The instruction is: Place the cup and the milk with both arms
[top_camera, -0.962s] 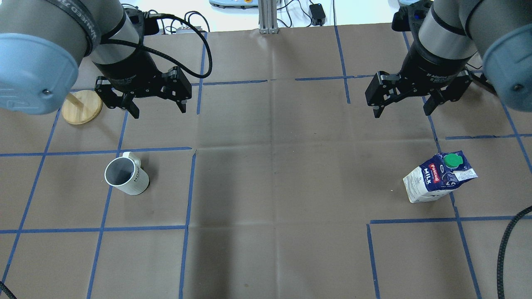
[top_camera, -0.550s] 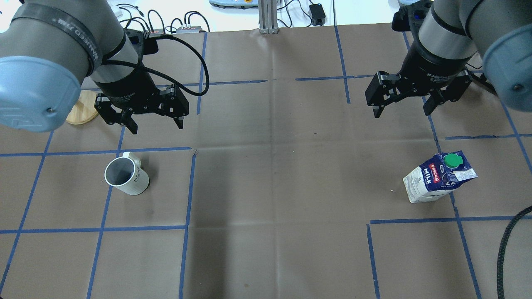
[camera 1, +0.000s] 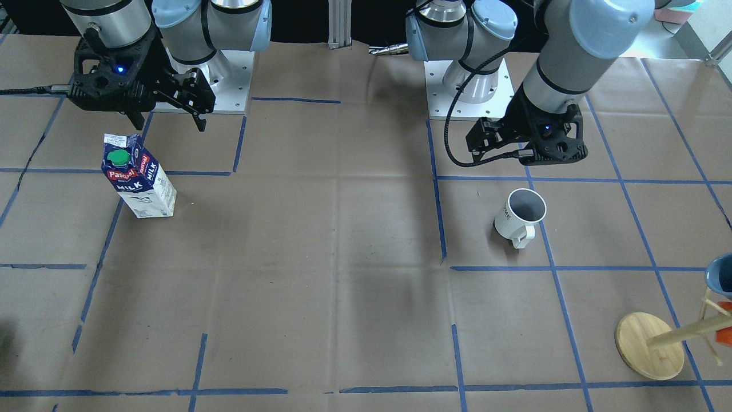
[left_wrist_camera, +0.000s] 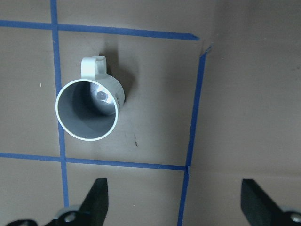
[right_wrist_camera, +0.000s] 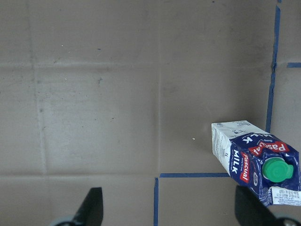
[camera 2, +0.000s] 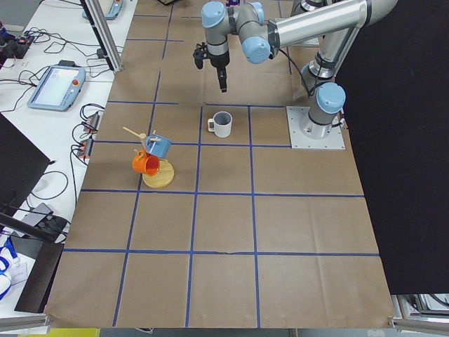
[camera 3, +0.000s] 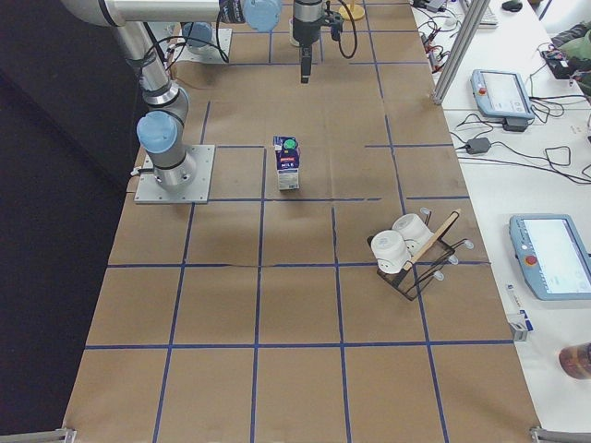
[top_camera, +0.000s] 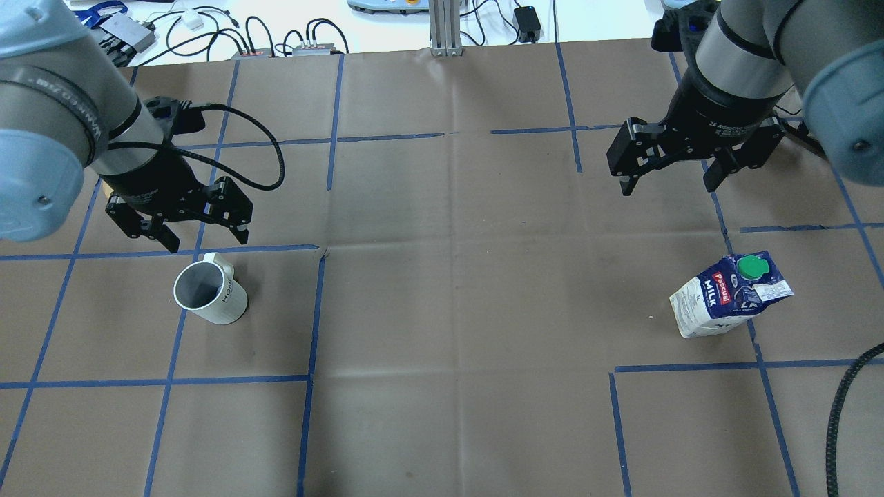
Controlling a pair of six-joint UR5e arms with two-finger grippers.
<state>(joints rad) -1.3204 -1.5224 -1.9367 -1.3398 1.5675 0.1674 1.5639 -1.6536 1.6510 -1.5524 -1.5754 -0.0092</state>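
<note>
The cup (top_camera: pixel 210 295), a white mug with a dark grey inside, stands upright on the table's left part. It also shows in the front view (camera 1: pixel 519 214) and in the left wrist view (left_wrist_camera: pixel 89 108), handle towards the far side. My left gripper (top_camera: pixel 206 241) is open and empty, just beyond the cup and above it. The milk (top_camera: pixel 725 295) carton stands upright on the right, green cap up, also in the front view (camera 1: pixel 138 177) and in the right wrist view (right_wrist_camera: pixel 254 160). My right gripper (top_camera: pixel 668 188) is open and empty, well beyond the milk and higher.
A wooden mug tree (camera 1: pixel 649 346) with an orange and a blue mug (camera 2: pixel 151 154) stands at the far left. A black rack with white cups (camera 3: pixel 406 254) stands at the far right. Blue tape lines (top_camera: pixel 311 317) grid the brown paper cover.
My left gripper has moved down and to the left, now close over the cup, staying open. My right arm, the cup and the milk have not moved.
</note>
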